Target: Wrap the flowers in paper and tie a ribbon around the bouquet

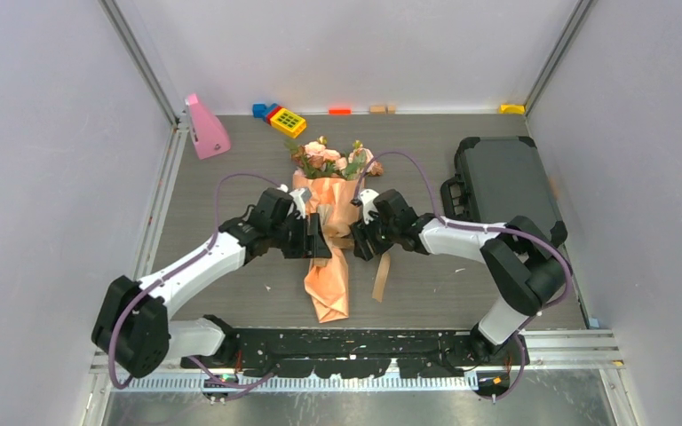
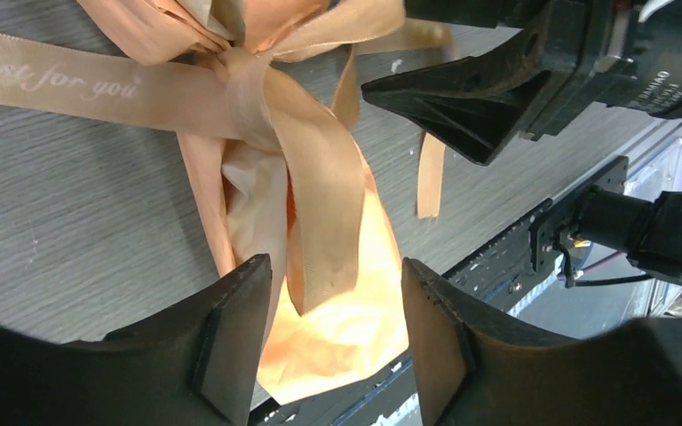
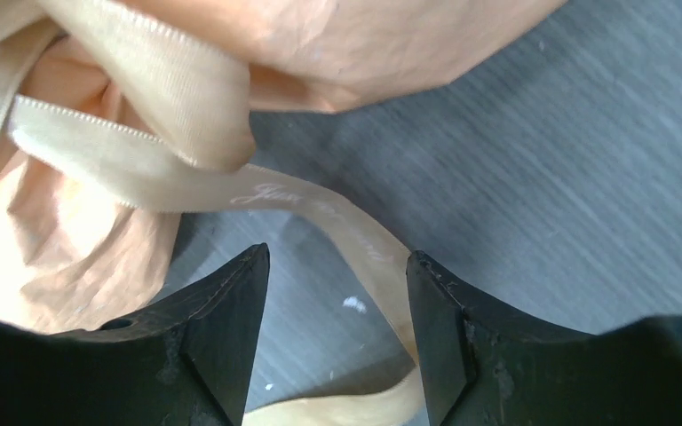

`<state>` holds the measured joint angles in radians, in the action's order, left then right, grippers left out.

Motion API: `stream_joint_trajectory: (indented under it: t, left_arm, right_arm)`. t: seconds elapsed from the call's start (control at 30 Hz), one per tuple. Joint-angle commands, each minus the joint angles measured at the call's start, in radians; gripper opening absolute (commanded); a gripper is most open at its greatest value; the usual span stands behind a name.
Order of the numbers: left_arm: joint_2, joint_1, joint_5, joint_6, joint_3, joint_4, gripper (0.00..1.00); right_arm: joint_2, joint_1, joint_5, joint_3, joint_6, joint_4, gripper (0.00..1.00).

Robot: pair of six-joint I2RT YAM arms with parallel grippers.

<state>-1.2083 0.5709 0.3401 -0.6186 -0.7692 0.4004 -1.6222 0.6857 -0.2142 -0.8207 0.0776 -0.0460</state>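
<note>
The bouquet lies in the middle of the table, the pink flowers (image 1: 330, 160) at its far end and the peach-orange paper (image 1: 329, 275) tapering toward me. The tan ribbon (image 2: 247, 75) is knotted around the paper's (image 2: 346, 328) waist, one tail (image 1: 380, 280) trailing on the table. My left gripper (image 2: 333, 297) is open just above the knot's hanging tail, touching nothing. My right gripper (image 3: 337, 284) is open too. The ribbon (image 3: 306, 200) curves loosely between its jaws, close to the right fingertip (image 3: 435, 319) and not pinched. The two grippers (image 1: 320, 241) (image 1: 360, 240) flank the knot.
A black case (image 1: 497, 182) lies at the right. At the back left stands a pink wedge-shaped thing (image 1: 204, 129), with a yellow toy (image 1: 286, 120) and small blocks along the back wall. The black rail (image 1: 364, 351) runs along the near edge.
</note>
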Motion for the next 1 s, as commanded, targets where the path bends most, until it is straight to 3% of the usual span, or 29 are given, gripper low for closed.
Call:
stream_joint_trajectory:
  t: [0.0,0.2,0.3,0.37,0.6,0.97]
  left_arm:
    - [-0.074,-0.003,0.018,0.018,-0.049,-0.062,0.53]
    - [-0.116,0.0,0.001,0.014,-0.06,-0.071,0.34]
    - [-0.111,-0.001,0.001,0.014,-0.061,-0.051,0.15]
    - [-0.09,0.0,0.009,0.012,-0.054,-0.038,0.09]
    - [-0.018,0.0,-0.014,0.033,-0.053,0.067,0.09]
    - [-0.012,0.0,0.002,0.039,-0.034,0.095,0.1]
  right_arm:
    - [-0.032,-0.002,-0.009,-0.045,-0.072,0.138,0.64]
    - [-0.032,-0.008,-0.065,-0.058,-0.148,0.109,0.64]
    - [0.021,-0.011,-0.113,-0.033,-0.18,0.096,0.64]
    - [0.04,-0.017,-0.142,-0.025,-0.209,0.076,0.64]
    - [-0.083,-0.076,-0.252,-0.114,-0.227,-0.05,0.64]
    - [-0.189,-0.077,-0.377,-0.167,-0.239,-0.062,0.6]
